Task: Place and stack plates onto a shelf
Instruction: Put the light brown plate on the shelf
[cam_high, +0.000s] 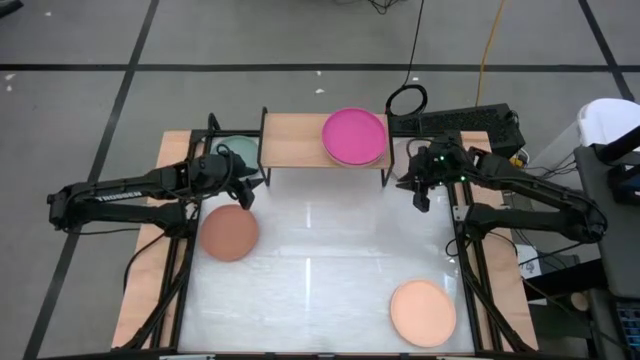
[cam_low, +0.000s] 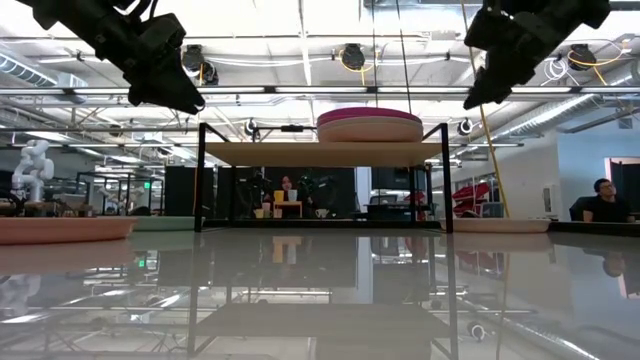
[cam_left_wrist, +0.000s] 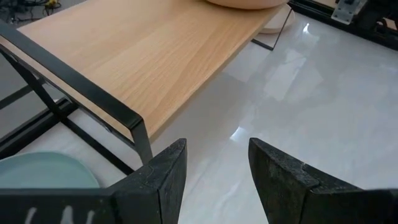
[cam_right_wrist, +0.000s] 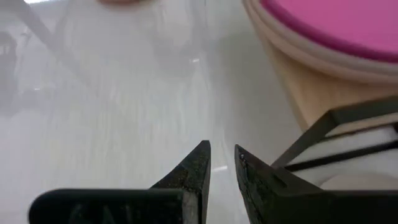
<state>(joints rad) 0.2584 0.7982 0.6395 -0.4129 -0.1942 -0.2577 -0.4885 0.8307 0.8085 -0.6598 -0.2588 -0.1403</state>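
The shelf, a light-wood top on black legs, stands at the table's far side. A stack of plates with a magenta plate on top lies on its right half; the stack also shows in the low view. A teal plate lies on the table left of the shelf. A terracotta plate lies at mid left and a peach plate at the near right. My left gripper hangs open and empty by the shelf's left front corner. My right gripper hangs empty off the shelf's right front corner, its fingers a narrow gap apart.
A pale plate lies on the table by the shelf's right end. A black cable loop and a wide black object lie past the shelf's right end. People sit in the room beyond. The white tabletop between the arms is bare.
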